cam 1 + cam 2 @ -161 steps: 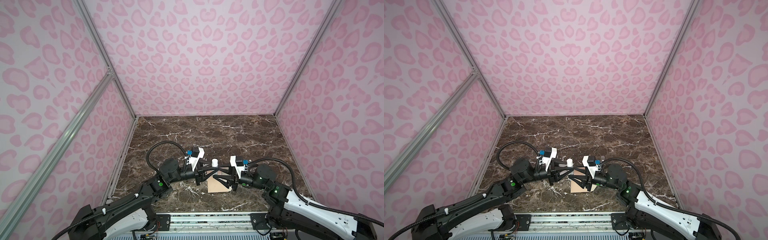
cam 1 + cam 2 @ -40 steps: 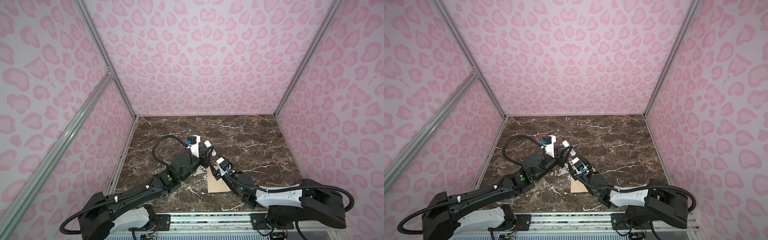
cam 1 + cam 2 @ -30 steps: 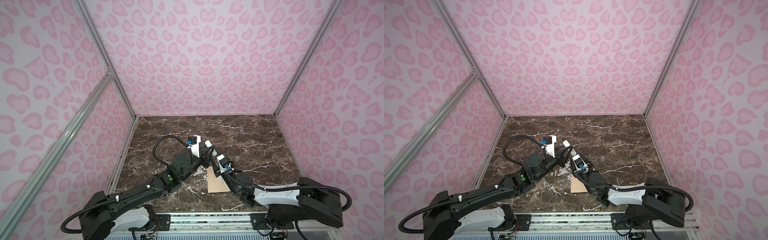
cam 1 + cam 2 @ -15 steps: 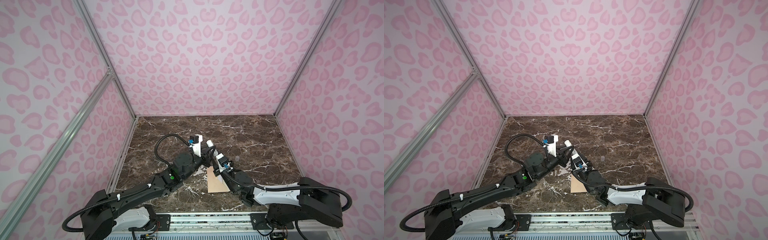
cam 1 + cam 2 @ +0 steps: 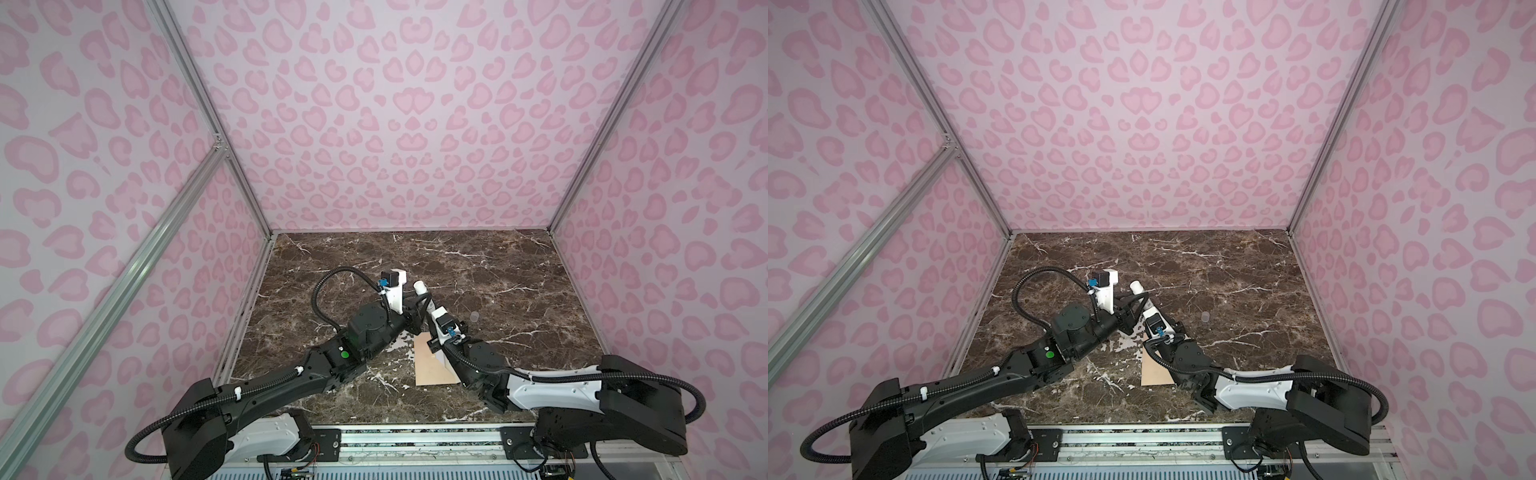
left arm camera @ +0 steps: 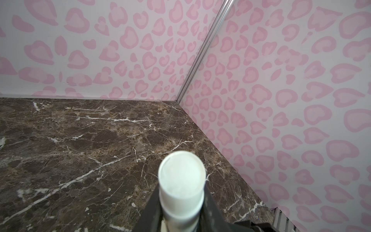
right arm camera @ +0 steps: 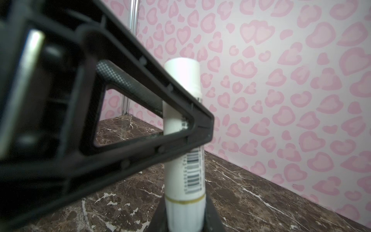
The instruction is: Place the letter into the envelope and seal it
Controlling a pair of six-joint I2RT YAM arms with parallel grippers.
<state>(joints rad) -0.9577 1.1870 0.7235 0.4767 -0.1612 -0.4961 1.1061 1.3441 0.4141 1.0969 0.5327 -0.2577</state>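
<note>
Jaws of your left gripper (image 6: 181, 202) pinch the white glue stick (image 6: 181, 172) mid-tube, those of your right gripper (image 7: 185, 215) seem clamped on its lower end, and the envelope (image 5: 428, 368) lies flat on the bench (image 5: 498, 270), partly under the right arm.

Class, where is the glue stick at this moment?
In both top views the glue stick is near the middle, held in the air just behind the envelope.
</note>
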